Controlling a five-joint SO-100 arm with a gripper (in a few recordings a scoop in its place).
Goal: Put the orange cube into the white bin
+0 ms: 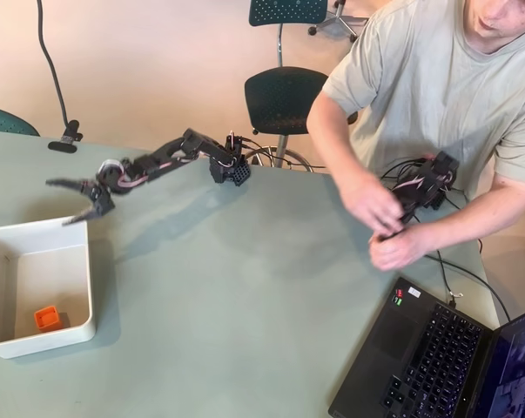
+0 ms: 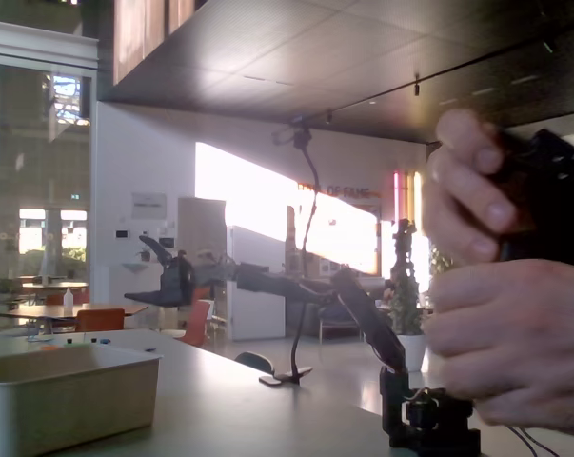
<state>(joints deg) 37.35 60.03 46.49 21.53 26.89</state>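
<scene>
Fingers (image 1: 69, 184) spread above white bin (image 1: 86, 279), laptop (image 1: 436, 357) apart

arm: stretched out flat toward overhead view's left | tool (image 1: 73, 202): fingers spread apart, holding nothing

Cube in the bin at the table's left end.
The orange cube (image 1: 47, 318) lies in the white bin (image 1: 81, 287)'s near corner in the overhead view; the gripper (image 1: 70, 202) hangs over the bin's far rim; a laptop (image 1: 436, 357) sits near right.

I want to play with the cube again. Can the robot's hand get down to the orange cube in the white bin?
Probably yes. The hand hangs open above the far rim of the white bin, and the orange cube sits uncovered near the bin's near wall. The low walls and open top leave the way free.
</scene>
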